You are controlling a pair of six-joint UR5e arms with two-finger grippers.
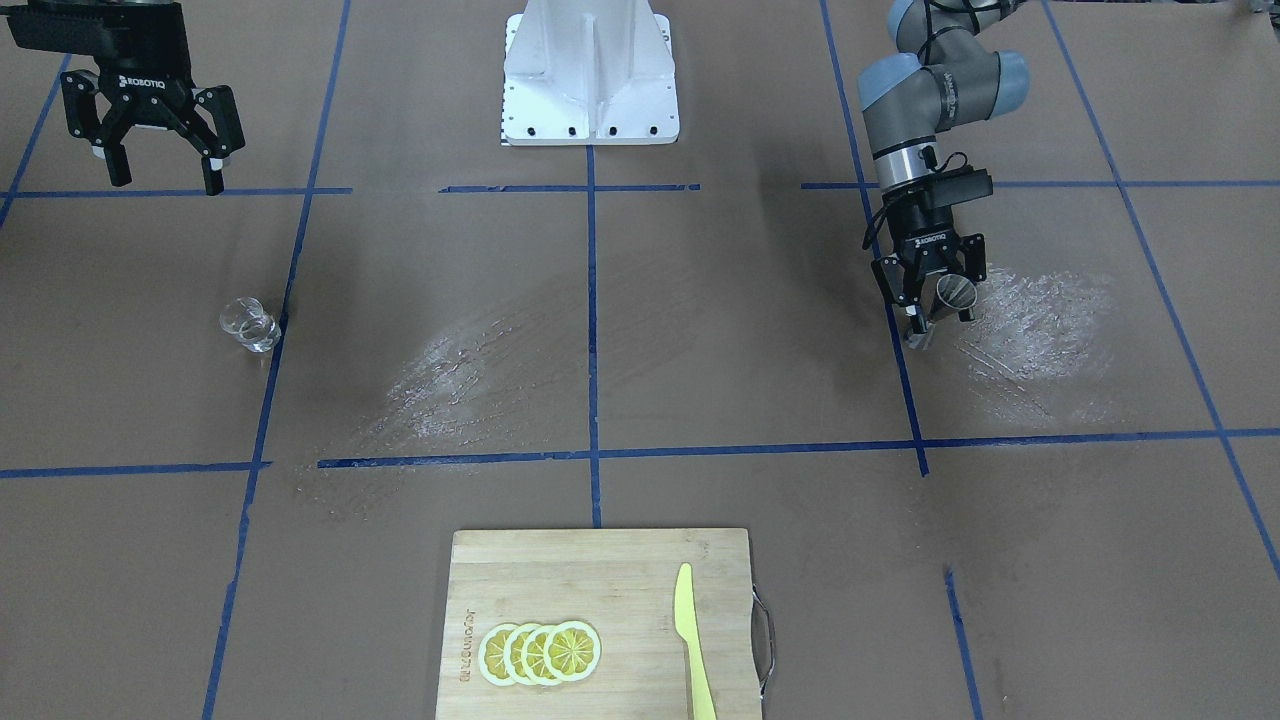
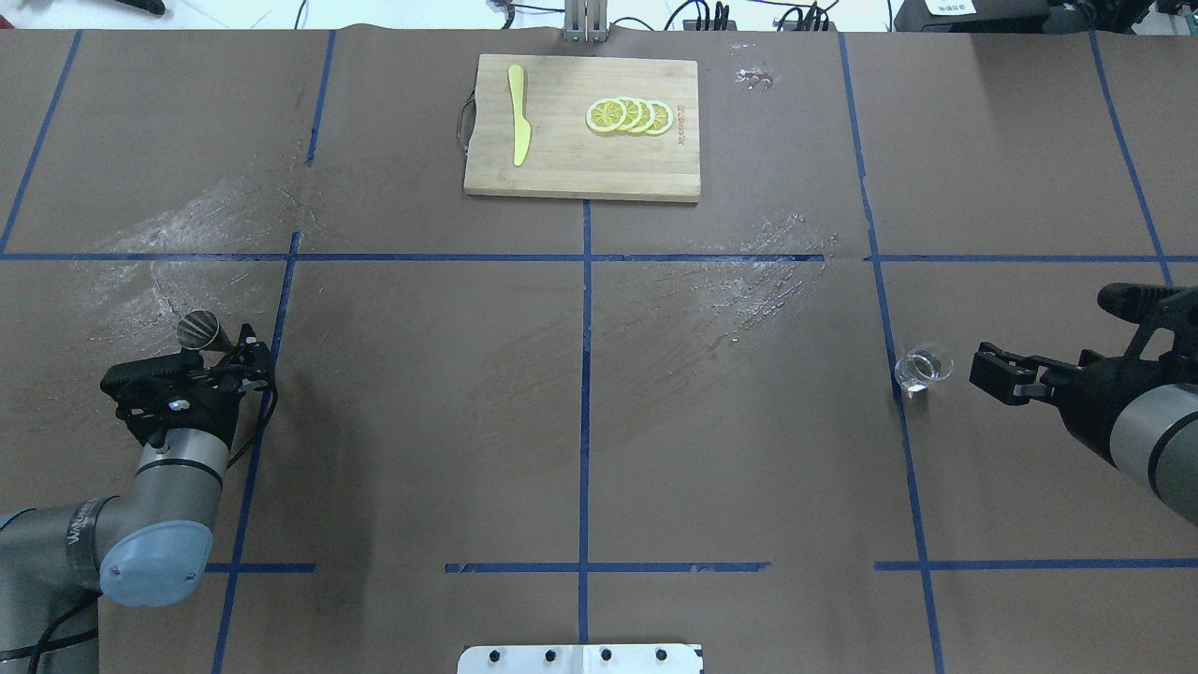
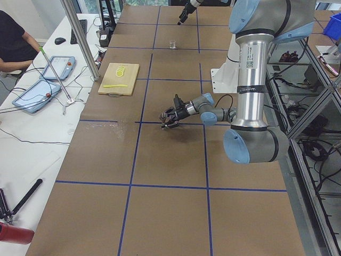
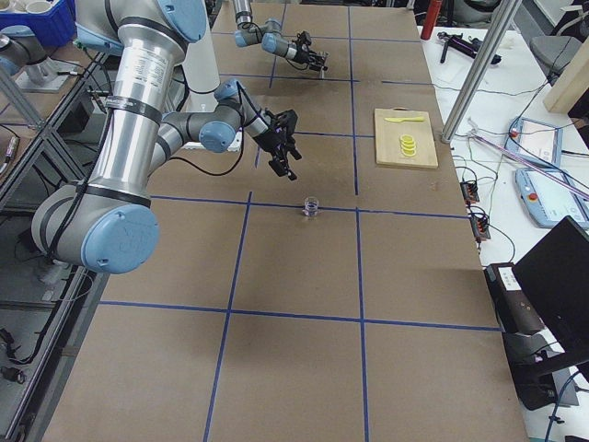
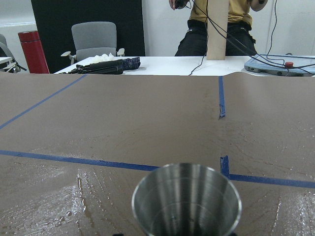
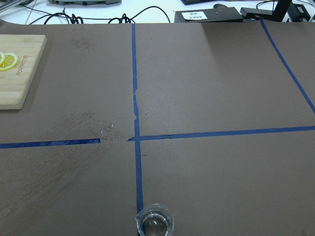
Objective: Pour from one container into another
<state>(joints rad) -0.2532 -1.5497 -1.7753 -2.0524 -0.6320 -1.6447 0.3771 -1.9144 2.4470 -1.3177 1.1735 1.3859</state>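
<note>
— Is the light good?
— Bright and even, from above. The brown worktop shines in pale streaks. The left arm casts only a soft, blurred shadow beside it.
— Anything washed out?
— The white strip past the worktop's far edge in the overhead view. The clear cup barely stands out.
— Focus?
— Mostly sharp. The jigger, close to the left wrist camera, looks slightly soft, with bright vertical gleams.

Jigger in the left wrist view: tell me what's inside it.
The jigger shows only bare steel walls inside its open cone; no liquid is visible. The cone's deepest part is cut off at the picture's bottom edge, so it cannot be checked.
</note>
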